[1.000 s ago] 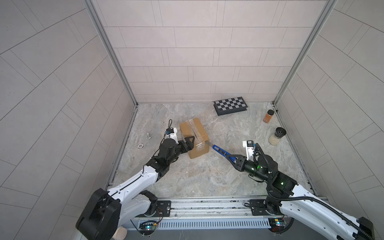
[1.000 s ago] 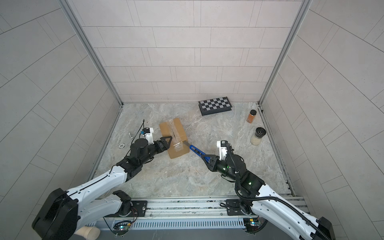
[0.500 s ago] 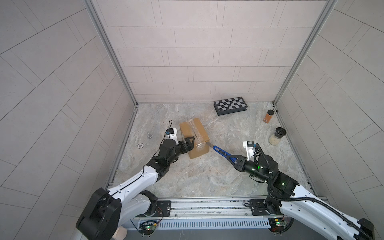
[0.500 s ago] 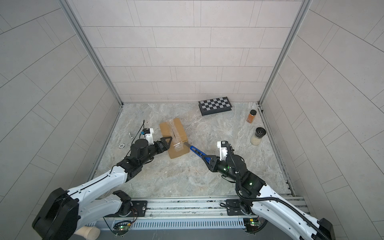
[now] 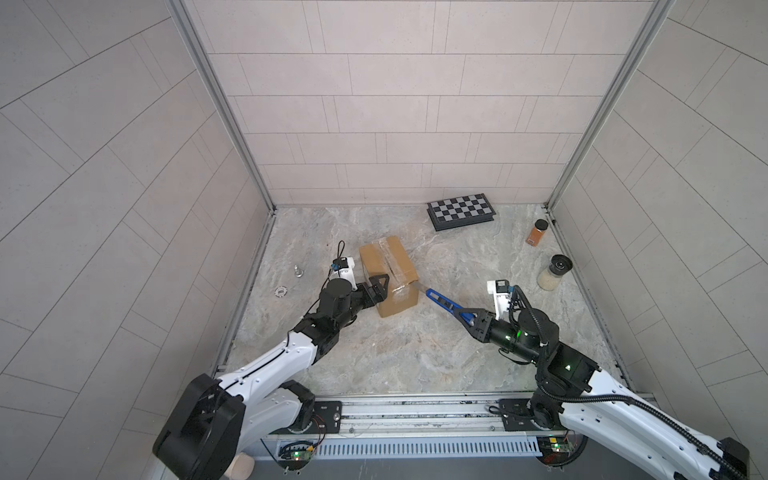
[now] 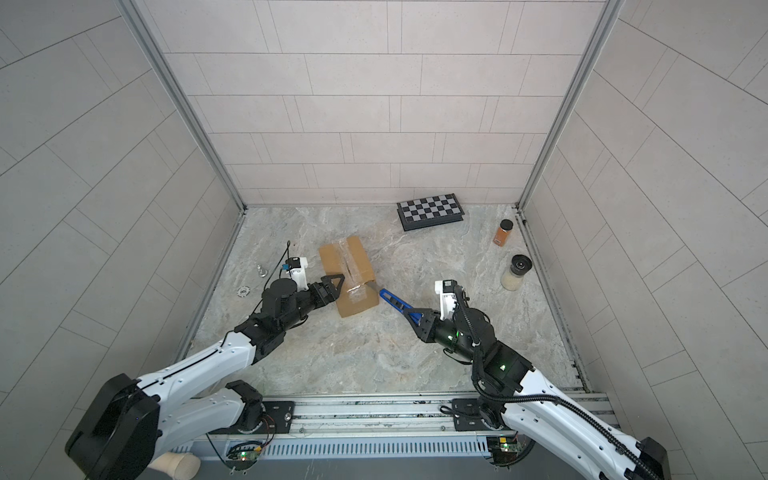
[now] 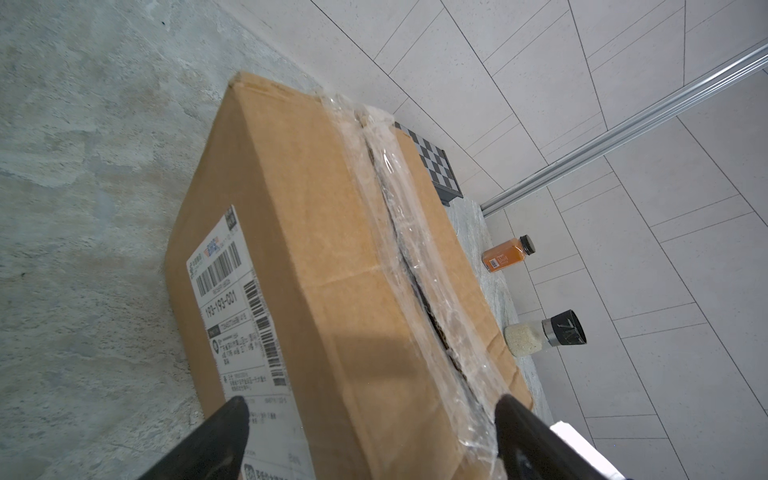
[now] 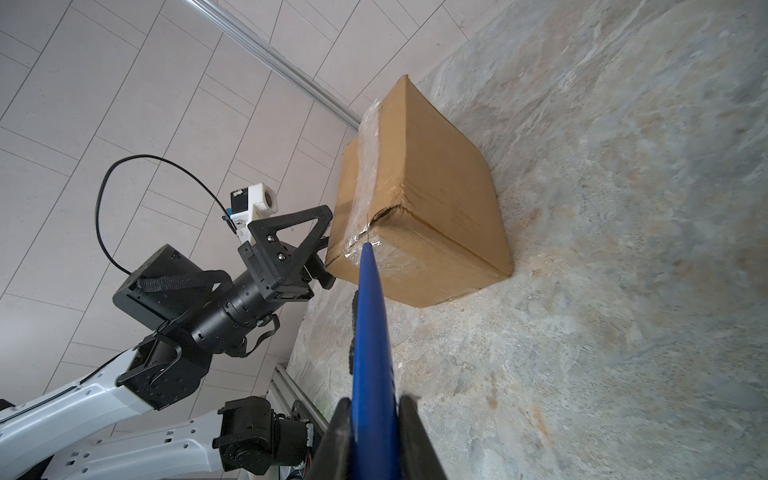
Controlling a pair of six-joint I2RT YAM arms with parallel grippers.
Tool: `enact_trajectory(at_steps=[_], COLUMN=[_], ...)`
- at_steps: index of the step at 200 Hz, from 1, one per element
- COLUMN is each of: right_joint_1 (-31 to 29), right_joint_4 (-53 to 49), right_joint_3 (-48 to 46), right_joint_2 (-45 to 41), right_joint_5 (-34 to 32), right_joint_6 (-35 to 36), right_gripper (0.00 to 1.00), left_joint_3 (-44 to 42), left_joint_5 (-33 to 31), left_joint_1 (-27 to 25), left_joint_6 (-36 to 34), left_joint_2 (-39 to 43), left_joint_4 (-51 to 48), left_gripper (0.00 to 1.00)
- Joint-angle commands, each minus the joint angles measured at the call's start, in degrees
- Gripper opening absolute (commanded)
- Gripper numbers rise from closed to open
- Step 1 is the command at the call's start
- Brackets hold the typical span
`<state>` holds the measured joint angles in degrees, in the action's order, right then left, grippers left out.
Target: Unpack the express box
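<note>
Marble surface (image 5: 415, 353): right pincer (image 5: 469, 320) clamps a blue knife (image 5: 444, 303), tip at the tape (image 8: 365, 174) on the box (image 5: 388, 266), mid-frame in both top views; left pincer (image 5: 380, 289) gapes wide astride it (contact unclear). Best cut shallow, following the seam.

Bright, even, diffuse light fills both top views. The express box (image 5: 388, 276) throws only a faint, soft shadow on the desk (image 5: 415, 357), and the lines of the wall tiles (image 5: 104, 166) stay straight toward the edges. In the left wrist view the tape (image 7: 399, 232) glints white, a soft shadow crosses the box, and the jaws of the left gripper (image 7: 370, 402) are blurred. In the right wrist view the blue cutter (image 8: 372, 340) and the jaws of the right gripper (image 8: 376, 400) blur near the lens.
</note>
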<state>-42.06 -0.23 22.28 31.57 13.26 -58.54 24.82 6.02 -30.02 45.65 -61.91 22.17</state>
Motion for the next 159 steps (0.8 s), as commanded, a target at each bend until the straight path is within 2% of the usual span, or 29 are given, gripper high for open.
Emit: enact_trajectory(at_steps=[1, 108, 159], right_joint_1=[0.0, -0.1, 0.0], right_joint_4=[2.5, 6.8, 3.4], right_joint_3=[1.2, 0.2, -0.3], right_joint_2=[0.1, 2.6, 0.4], right_joint_5=[-0.5, -0.9, -1.6], right_joint_6=[-0.4, -1.7, -1.5], right_gripper=[0.0, 0.0, 0.0], left_joint_3=[-0.5, -0.5, -0.5], left_joint_5=[0.1, 1.3, 1.2], left_joint_1=[-0.1, -0.1, -0.2], left_joint_6=[0.2, 1.1, 1.1], left_joint_2=[-0.1, -1.9, -2.1], left_joint_4=[1.5, 4.1, 4.2], left_gripper=[0.95, 0.95, 0.95])
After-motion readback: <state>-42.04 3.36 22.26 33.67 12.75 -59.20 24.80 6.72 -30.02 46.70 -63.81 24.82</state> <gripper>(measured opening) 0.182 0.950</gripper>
